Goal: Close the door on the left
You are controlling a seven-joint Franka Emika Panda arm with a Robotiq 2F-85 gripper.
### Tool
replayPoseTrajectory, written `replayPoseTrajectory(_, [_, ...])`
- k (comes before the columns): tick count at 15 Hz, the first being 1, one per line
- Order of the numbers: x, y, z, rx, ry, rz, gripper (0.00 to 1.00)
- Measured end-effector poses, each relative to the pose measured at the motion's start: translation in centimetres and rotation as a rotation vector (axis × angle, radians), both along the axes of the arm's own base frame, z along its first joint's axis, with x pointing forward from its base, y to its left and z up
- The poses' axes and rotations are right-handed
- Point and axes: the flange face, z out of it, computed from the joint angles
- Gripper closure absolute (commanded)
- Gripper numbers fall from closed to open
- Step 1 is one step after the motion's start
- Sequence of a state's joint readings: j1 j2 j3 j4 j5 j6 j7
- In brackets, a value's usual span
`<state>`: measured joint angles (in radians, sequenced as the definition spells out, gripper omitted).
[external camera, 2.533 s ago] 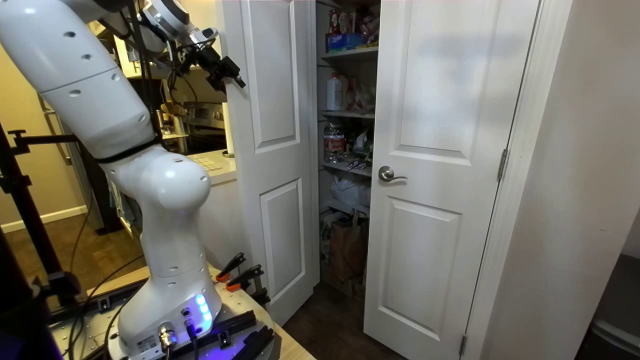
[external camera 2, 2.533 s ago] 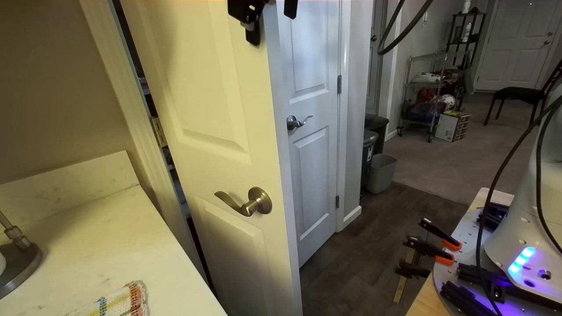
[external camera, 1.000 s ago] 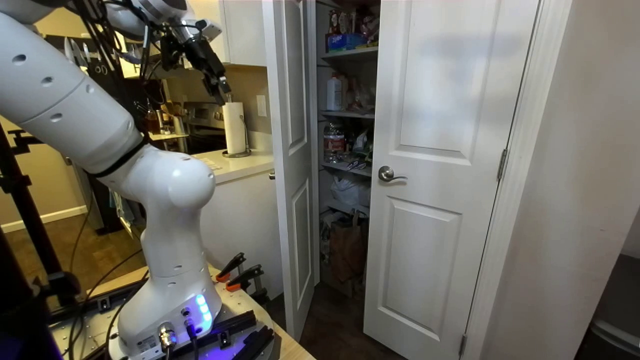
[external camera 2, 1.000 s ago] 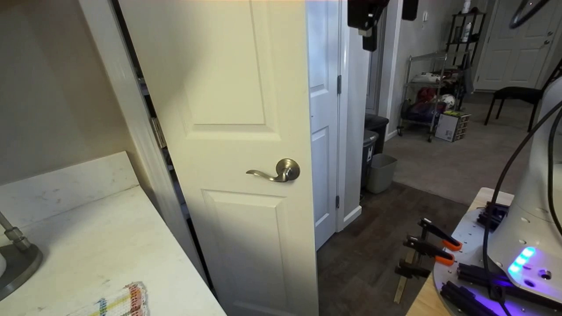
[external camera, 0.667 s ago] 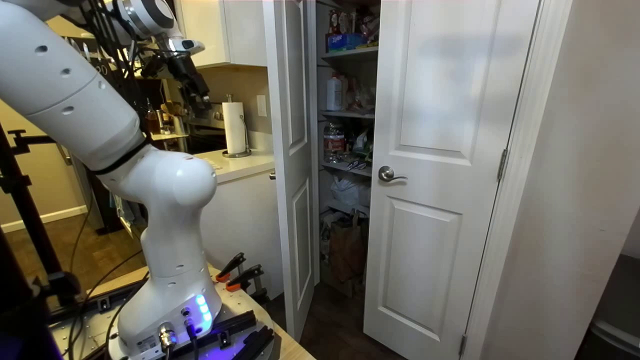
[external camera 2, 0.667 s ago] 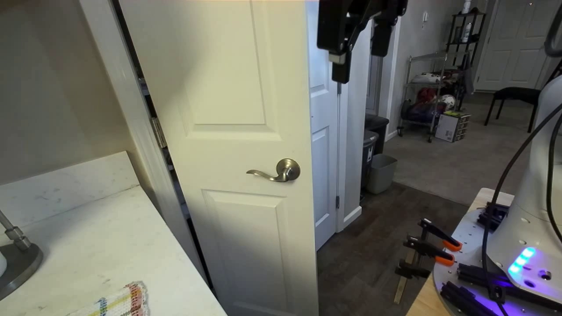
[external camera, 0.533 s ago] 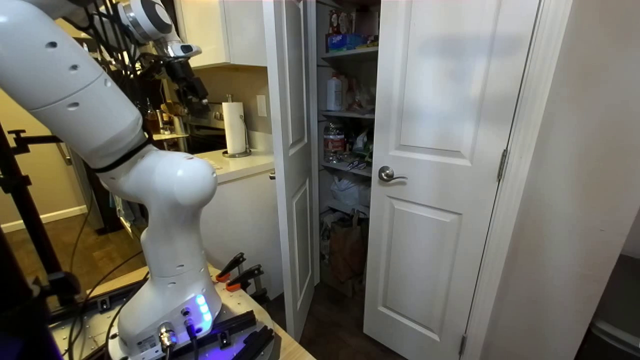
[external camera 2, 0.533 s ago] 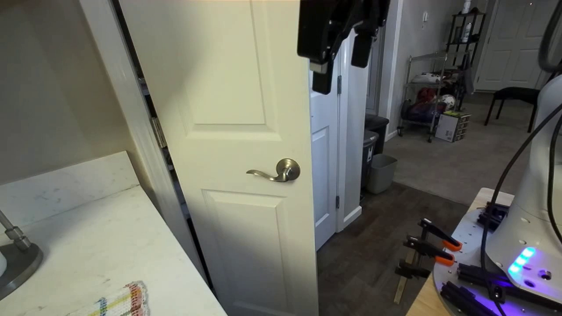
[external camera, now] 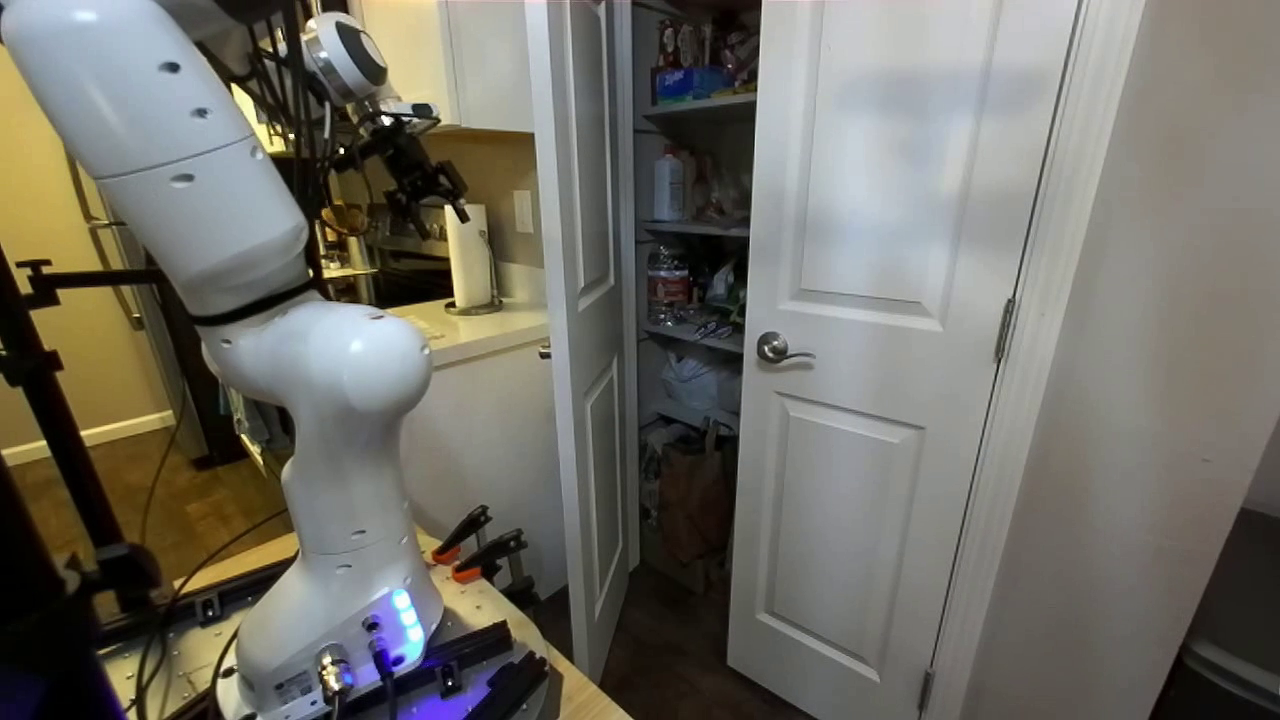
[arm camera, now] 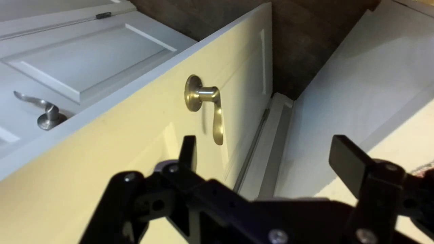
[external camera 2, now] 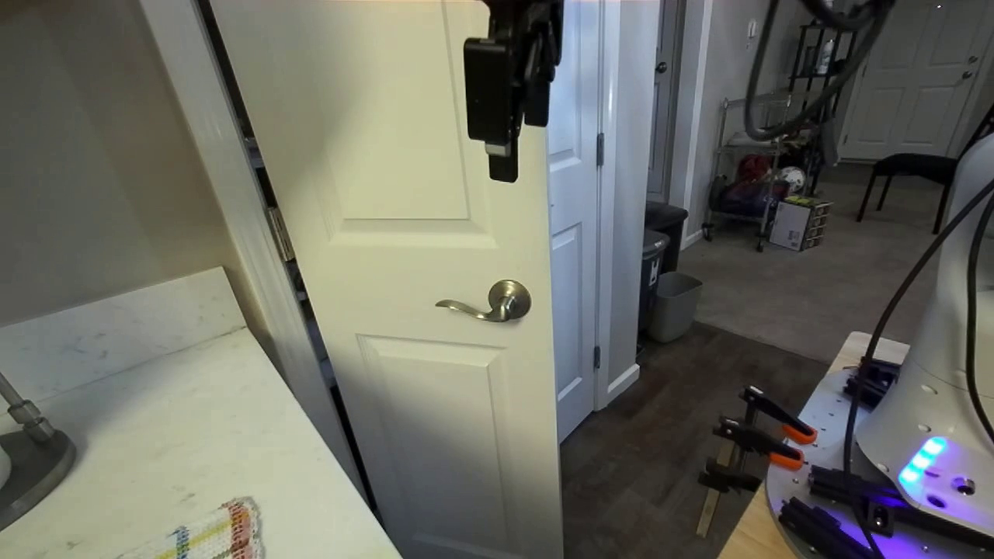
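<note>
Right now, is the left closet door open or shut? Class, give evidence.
Open: in an exterior view, the left door stands swung outward, closet shelves showing beside it.

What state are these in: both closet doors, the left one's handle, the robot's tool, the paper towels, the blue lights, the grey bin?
Left door: open
Right door: cannot tell whether quite shut
Left door's handle: about level
Tool: open, holding nothing
Paper towels: standing upright
Blue lights: lit
Grey bin: upright, open-topped
</note>
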<state>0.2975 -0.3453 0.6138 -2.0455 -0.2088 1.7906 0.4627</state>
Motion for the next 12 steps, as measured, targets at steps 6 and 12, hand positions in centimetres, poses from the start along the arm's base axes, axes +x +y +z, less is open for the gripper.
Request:
replayPoseTrajectory(6, [3.9, -0.4, 1.4, -0.159, -0.021, 0.057, 0.00])
replayPoseTrajectory(12, [4.6, -0.4, 2.0, -0.215, -0.024, 0.046, 0.00])
